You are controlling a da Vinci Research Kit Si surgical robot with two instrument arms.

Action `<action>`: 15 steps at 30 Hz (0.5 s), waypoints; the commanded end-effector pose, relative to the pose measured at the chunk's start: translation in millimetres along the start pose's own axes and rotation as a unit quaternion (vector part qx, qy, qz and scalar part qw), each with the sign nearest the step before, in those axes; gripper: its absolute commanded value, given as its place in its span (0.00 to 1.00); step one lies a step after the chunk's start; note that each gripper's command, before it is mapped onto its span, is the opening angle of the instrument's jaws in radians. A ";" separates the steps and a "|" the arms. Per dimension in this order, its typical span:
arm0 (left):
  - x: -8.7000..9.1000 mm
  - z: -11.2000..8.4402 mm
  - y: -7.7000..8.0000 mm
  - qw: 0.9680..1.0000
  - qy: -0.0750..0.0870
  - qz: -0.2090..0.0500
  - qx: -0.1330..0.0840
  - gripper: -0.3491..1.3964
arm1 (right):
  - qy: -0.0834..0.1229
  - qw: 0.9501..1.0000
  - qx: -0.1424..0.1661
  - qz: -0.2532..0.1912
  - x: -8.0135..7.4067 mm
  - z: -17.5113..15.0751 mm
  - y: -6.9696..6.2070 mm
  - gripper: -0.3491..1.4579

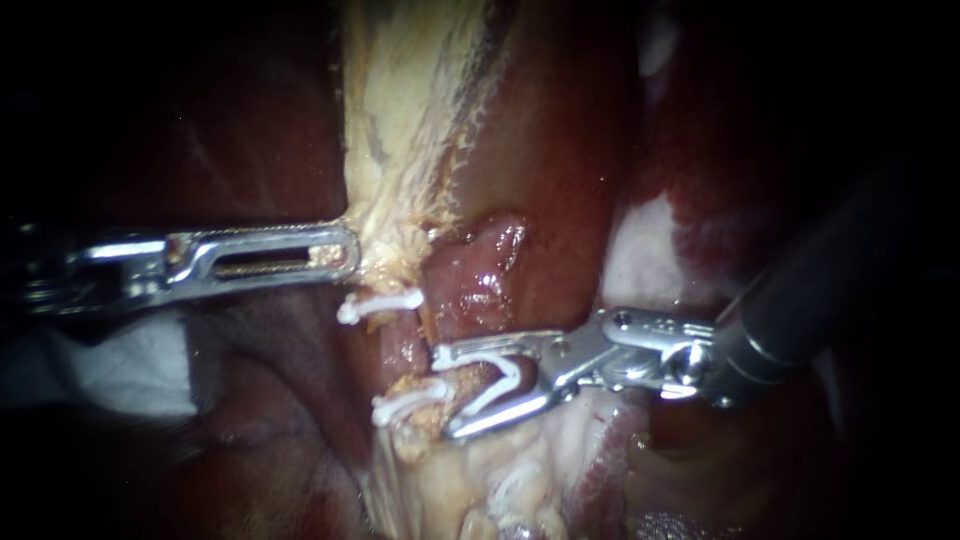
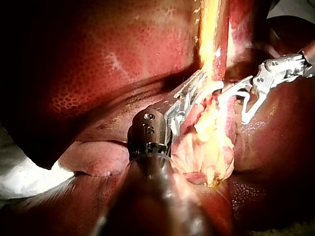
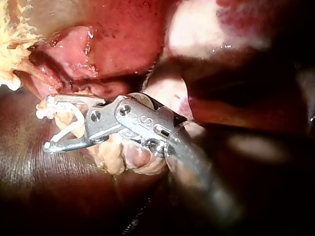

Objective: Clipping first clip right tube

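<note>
Right instrument point(image 1: 447, 393) grips an open white clip point(image 1: 505, 375) in its spread jaws, astride the tube point(image 1: 465, 385); if the tube sits shallow, closing could pinch only part of it.

Little room around the tube point(image 1: 470, 385); the right instrument point(image 1: 447, 393) straddles it from 3 o'clock, jaws holding a loaded clip point(image 1: 505, 375); the lower clip point(image 1: 410, 405) crowds 9 o'clock; the upper clip point(image 1: 380, 305) and, beyond it, the left instrument point(image 1: 348, 250) clamped on the pale strip point(image 1: 400, 150) bar 10 o'clock; toward 7 o'clock lies pale fatty tissue.
</note>
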 end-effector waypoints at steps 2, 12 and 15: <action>-0.1 -0.2 0.0 1.000 0.000 0.000 0.000 0.00 | 0.003 1.000 -0.004 0.004 0.8 -1.1 -0.4 0.52; -0.1 -0.7 -0.8 1.000 -0.003 -0.001 0.001 0.00 | 0.006 1.000 -0.013 0.007 1.3 -2.0 0.7 0.52; 0.0 -0.8 -1.1 1.000 -0.003 -0.002 0.001 0.00 | 0.006 1.000 -0.015 0.006 1.2 -1.5 1.1 0.52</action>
